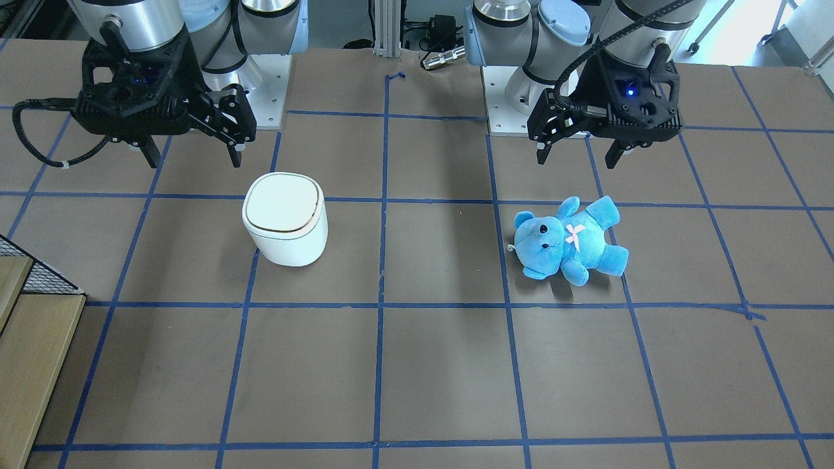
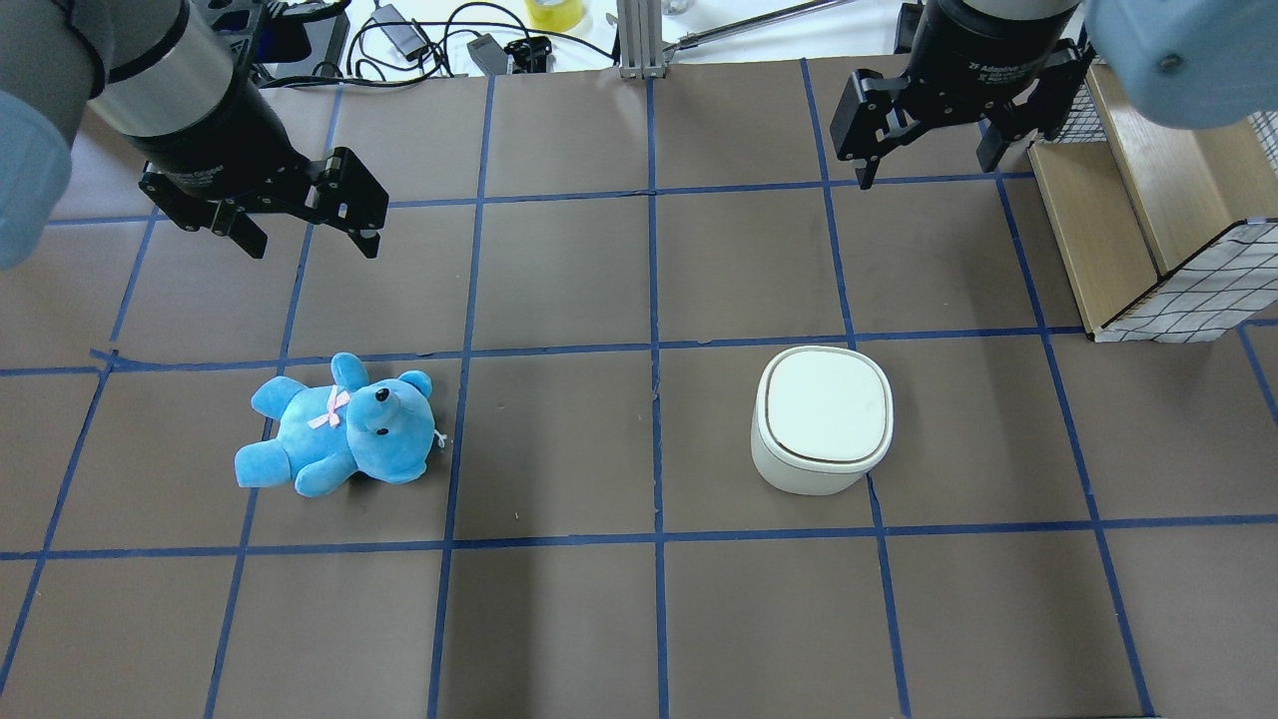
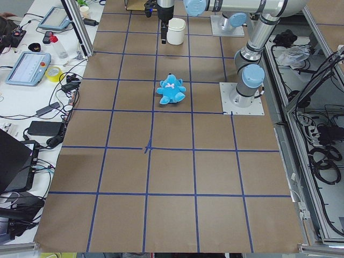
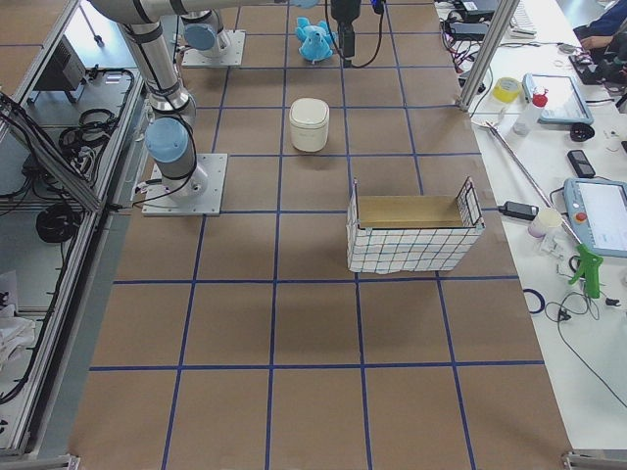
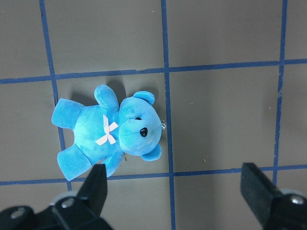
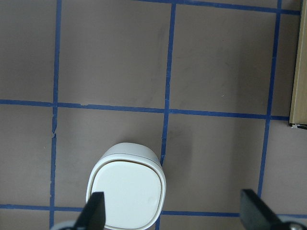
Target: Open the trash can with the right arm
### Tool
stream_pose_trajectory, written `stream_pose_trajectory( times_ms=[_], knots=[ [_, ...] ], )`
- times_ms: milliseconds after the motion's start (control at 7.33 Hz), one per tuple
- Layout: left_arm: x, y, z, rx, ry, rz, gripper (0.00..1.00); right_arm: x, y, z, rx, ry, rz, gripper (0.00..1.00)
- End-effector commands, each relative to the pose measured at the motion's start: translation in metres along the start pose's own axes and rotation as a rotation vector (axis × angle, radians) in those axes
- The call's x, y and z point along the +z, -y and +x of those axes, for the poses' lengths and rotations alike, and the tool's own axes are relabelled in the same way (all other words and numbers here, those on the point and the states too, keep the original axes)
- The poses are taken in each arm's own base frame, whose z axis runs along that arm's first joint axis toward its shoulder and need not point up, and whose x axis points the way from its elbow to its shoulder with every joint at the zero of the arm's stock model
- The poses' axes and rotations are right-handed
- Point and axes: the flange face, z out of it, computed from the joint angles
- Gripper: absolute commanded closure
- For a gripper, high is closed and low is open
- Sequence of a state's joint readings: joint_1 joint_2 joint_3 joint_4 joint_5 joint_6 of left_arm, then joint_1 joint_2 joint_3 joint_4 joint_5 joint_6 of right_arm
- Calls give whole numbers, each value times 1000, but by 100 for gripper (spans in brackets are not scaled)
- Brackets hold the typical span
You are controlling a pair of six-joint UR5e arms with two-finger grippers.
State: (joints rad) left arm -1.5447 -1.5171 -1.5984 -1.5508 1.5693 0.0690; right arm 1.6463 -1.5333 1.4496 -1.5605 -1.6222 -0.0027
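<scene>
The trash can [image 2: 799, 474] stands upright on the right half of the table [image 2: 559, 619], its white lid [image 2: 827, 402] shut. We see the right gripper [image 2: 927, 170] above the table, farther from the robot's base, well apart from the can, jaws spread wide and empty. The left gripper [image 2: 312, 245] hangs likewise, wide and empty, near the blue teddy bear [image 2: 339, 434].

Open tabletop [image 2: 559, 619] all around the trash can [image 2: 824, 419], center-right of the overhead frame. The mesh-sided crate [image 2: 1183, 300] hugs the right edge, and the teddy [image 2: 339, 434] is way off left.
</scene>
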Motion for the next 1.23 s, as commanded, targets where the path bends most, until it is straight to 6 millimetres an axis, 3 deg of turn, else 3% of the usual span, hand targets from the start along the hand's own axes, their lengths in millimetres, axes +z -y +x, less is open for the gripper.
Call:
stream_pose_trajectory(
  times_ms=[0, 1091],
  knots=[
    [0, 0, 0, 0, 1, 0, 0, -3, 0, 1, -1, -2, 5, 0],
    [0, 0, 0, 0, 0, 0, 0, 0, -2, -1, 11, -20, -2, 0]
  ],
)
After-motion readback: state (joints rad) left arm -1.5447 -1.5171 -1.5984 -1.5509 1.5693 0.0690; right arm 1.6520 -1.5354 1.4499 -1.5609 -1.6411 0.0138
